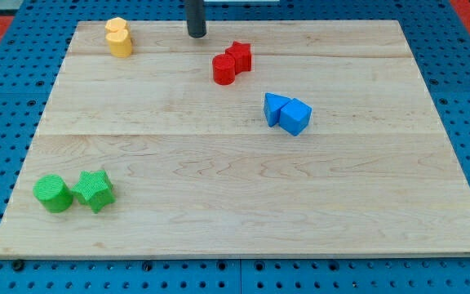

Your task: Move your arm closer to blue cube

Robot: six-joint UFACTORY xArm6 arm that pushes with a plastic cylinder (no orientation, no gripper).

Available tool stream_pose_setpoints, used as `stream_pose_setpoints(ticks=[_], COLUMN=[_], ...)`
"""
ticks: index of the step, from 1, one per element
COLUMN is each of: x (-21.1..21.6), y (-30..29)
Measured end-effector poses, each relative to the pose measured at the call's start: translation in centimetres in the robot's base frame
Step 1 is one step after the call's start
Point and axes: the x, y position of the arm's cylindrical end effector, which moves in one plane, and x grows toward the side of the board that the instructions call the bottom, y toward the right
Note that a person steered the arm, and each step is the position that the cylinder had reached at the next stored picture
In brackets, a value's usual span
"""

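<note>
Here, the rod's tip (197, 34) is resting on the board (243, 220) near the view's top edge, between the two yellow blocks (119, 37) at its left and the red pair (232, 63) at its lower right. There is no claw, only a plain rod. The blue cube (295, 117) is lying right of centre, touching a second blue block (275, 107), well apart from the tip. Two green blocks (73, 193) are sitting at the lower left.
</note>
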Motion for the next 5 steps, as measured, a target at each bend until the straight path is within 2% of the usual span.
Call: stream_pose_setpoints(ticks=[3,4,5], x=[-2.1,-2.1,-0.4], y=[5.6,6.7,10.9])
